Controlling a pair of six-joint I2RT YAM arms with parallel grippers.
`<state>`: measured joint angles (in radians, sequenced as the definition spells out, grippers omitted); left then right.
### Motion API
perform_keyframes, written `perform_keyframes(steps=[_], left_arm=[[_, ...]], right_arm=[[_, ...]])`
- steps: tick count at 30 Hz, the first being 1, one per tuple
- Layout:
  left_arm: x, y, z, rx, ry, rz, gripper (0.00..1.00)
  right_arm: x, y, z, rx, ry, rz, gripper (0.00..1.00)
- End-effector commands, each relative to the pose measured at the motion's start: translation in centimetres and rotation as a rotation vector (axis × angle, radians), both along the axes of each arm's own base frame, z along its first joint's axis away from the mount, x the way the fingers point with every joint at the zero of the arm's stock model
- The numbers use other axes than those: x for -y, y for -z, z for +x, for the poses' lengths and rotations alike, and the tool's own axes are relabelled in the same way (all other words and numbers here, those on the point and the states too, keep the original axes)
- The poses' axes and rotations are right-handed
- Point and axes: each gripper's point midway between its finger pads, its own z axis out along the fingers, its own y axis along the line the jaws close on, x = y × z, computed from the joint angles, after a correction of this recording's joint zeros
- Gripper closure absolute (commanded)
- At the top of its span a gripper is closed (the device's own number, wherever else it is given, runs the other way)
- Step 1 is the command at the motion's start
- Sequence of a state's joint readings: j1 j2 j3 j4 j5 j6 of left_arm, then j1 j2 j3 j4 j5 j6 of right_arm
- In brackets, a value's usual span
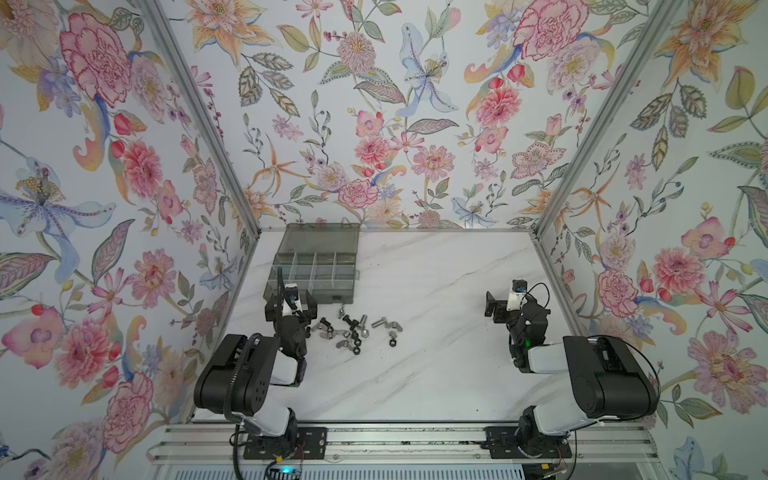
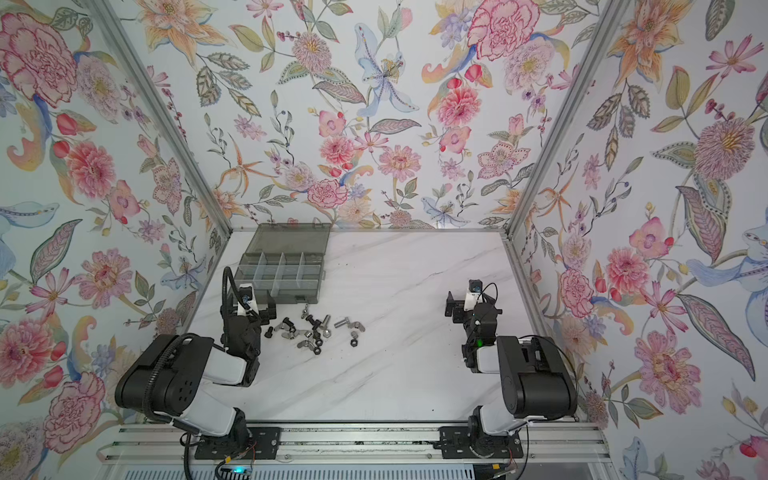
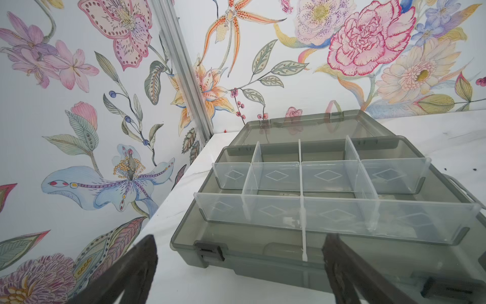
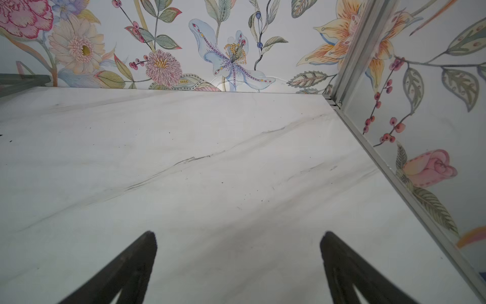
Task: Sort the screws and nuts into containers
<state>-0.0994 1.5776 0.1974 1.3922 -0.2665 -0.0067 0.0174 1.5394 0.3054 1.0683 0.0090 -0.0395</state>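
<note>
The screws and nuts lie in a loose pile [image 1: 353,330] [image 2: 318,332] on the white marble table, just in front of the organiser box. A silver hex screw [image 1: 378,322] and a black nut [image 1: 391,342] sit at its right edge. The containers are empty cells inside the smoky-grey box [image 1: 332,293] [image 2: 297,293] [image 3: 263,252], whose lid [image 1: 320,239] lies open behind it. My left gripper [image 1: 291,306] [image 2: 249,309] [image 3: 240,242] stands open and empty at the box's front left corner, left of the pile. My right gripper [image 1: 494,307] [image 2: 451,307] [image 4: 238,238] is open and empty over bare table at the far right.
Floral walls close in the table on three sides, with aluminium posts [image 1: 232,166] [image 1: 582,166] at the back corners. An aluminium rail [image 1: 395,444] carrying both arm bases runs along the front edge. The box sits at the back left, near the left wall.
</note>
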Motion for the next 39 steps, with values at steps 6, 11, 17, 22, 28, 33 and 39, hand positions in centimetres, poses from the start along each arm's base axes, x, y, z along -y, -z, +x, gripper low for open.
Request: perform_keyframes(steps=[6, 11, 17, 22, 28, 33, 39], left_arm=[[0.05, -0.80, 0.22, 0.030, -0.004, 0.005, 0.01], [0.00, -0.82, 0.18, 0.032, -0.005, 0.006, 0.01], [0.02, -0.79, 0.13, 0.031, -0.005, 0.006, 0.01], [-0.07, -0.99, -0.11, 0.044, -0.013, 0.006, 0.01], [-0.31, -0.90, 0.00, 0.038, -0.028, 0.004, 0.01], [-0.28, -0.93, -0.01, 0.039, -0.027, 0.004, 0.01], [-0.22, -0.92, 0.02, 0.038, -0.024, 0.004, 0.01]], right_arm=[[0.00, -0.05, -0.02, 0.009, -0.002, 0.004, 0.01], [0.05, -0.08, 0.01, 0.010, -0.001, 0.003, 0.01], [0.05, -0.05, 0.00, 0.008, -0.003, 0.008, 0.01], [0.05, -0.07, 0.01, 0.009, -0.004, 0.007, 0.01], [0.00, -0.10, -0.02, 0.010, -0.002, 0.002, 0.01], [-0.02, -0.03, -0.08, 0.008, 0.003, -0.005, 0.01], [-0.35, -0.35, -0.39, 0.029, 0.008, -0.034, 0.01]])
